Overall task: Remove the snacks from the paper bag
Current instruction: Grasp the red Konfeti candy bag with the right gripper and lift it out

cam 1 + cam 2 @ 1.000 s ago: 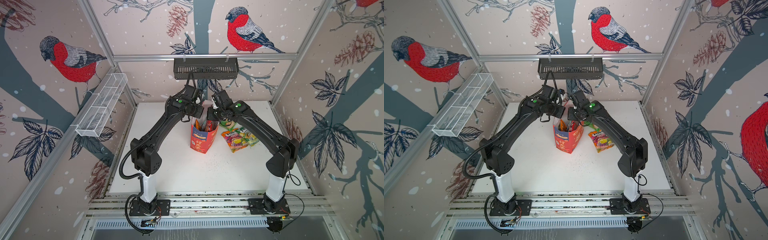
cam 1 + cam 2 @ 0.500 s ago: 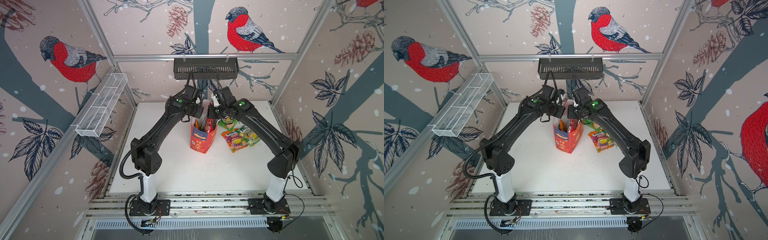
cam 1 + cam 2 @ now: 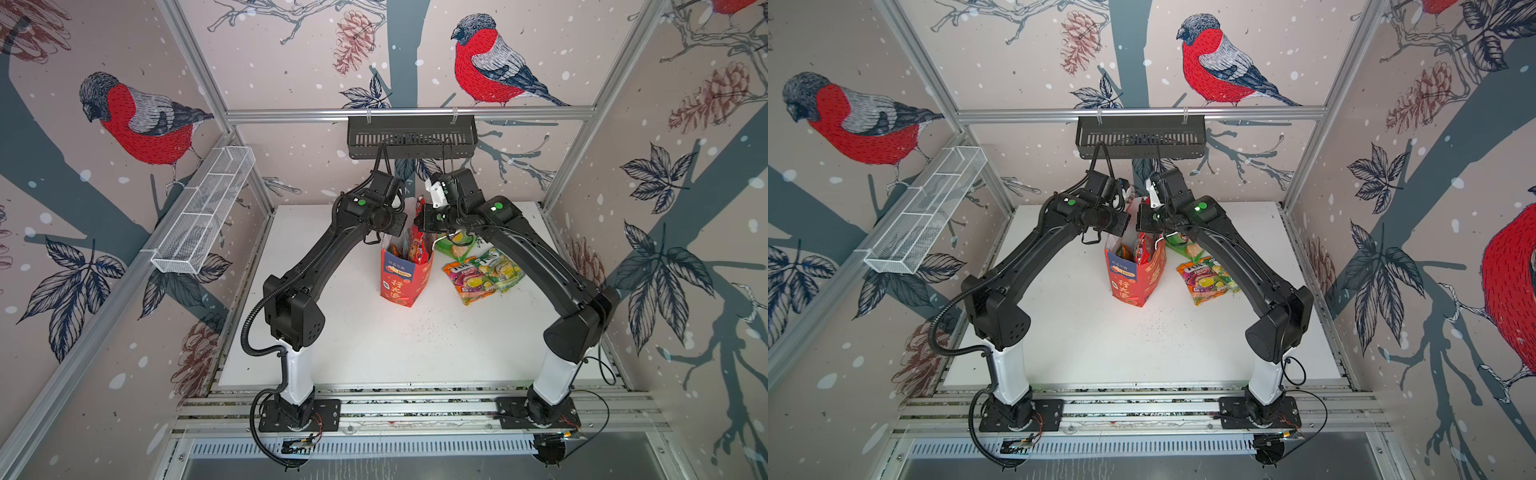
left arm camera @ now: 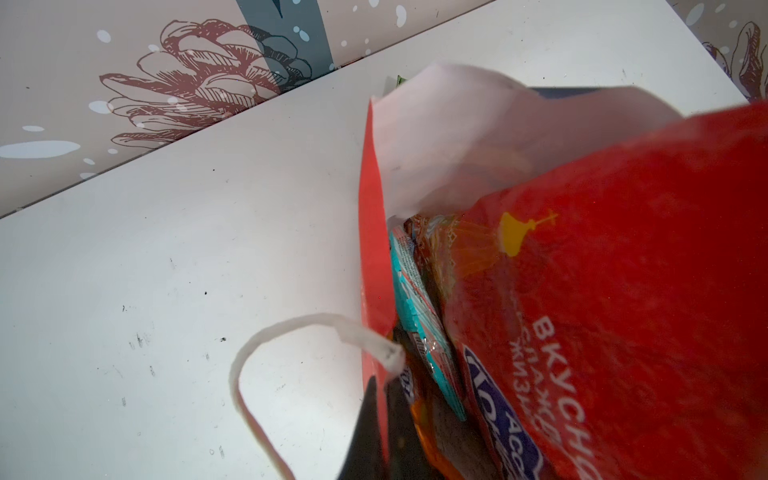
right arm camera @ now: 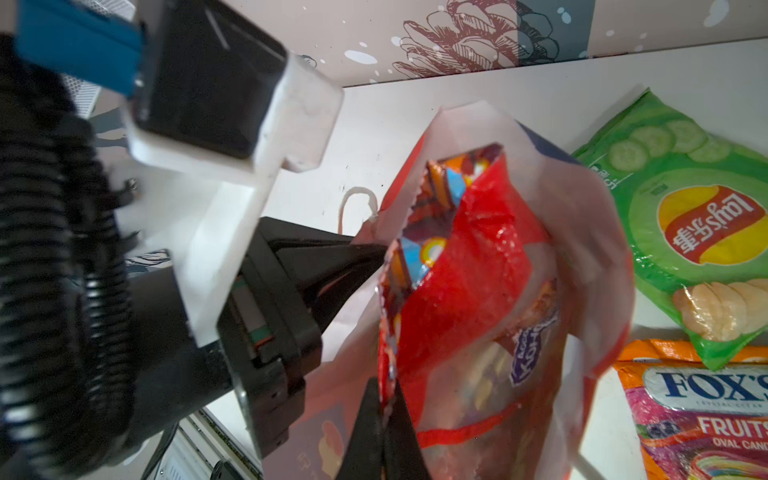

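left gripper (image 4: 381,399): your jaws are pinched shut on the rim of the paper bag (image 3: 401,278), by the cord handle (image 4: 240,382).
paper bag: upright mid-table (image 3: 374,340) — small packets (image 4: 415,316) inside.
red packet (image 5: 465,270): sticking up out of the bag.
right gripper (image 5: 384,386): clamped tight on the red packet's edge.
chip bag (image 3: 455,245), candy packs (image 3: 482,272): flat on the table — just right of the bag.

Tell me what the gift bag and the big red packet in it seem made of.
The gift bag looks like paper: matte white inside, stiff creased walls. The big red packet looks like thin plastic film: glossy highlights, fine crinkles, a serrated edge.
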{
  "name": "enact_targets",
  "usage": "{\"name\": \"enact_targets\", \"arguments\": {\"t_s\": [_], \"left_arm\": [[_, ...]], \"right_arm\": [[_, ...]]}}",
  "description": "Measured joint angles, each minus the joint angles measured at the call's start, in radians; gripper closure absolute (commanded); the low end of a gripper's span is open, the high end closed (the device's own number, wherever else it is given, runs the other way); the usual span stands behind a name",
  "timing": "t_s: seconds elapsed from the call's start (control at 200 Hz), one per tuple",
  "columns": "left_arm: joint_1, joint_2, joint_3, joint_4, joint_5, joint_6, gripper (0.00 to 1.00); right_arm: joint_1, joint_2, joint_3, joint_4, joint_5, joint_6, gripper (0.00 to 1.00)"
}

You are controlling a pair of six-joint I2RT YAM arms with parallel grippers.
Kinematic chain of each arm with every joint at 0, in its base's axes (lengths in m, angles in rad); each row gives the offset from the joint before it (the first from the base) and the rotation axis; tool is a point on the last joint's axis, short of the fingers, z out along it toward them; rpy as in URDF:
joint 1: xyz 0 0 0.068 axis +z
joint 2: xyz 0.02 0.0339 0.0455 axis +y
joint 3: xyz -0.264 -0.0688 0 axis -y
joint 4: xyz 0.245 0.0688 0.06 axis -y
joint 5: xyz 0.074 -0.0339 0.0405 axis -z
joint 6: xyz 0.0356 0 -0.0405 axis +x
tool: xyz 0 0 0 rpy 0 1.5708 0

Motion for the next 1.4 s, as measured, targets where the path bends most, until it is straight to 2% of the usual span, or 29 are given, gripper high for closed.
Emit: {"name": "enact_targets", "arguments": {"t_s": [0.776, 1.401], "left_arm": [[0.008, 0.019, 0.026, -0.024, 0.0, -0.003, 1.0], [0.016, 0.019, 0.026, -0.025, 0.01, -0.003, 1.0]], "right_arm": [[-0.035, -0.072, -0.001, 0.094, -0.097, -0.003, 1.0], [-0.09, -0.14, -0.009, 0.238, -0.273, -0.005, 1.0]]}}
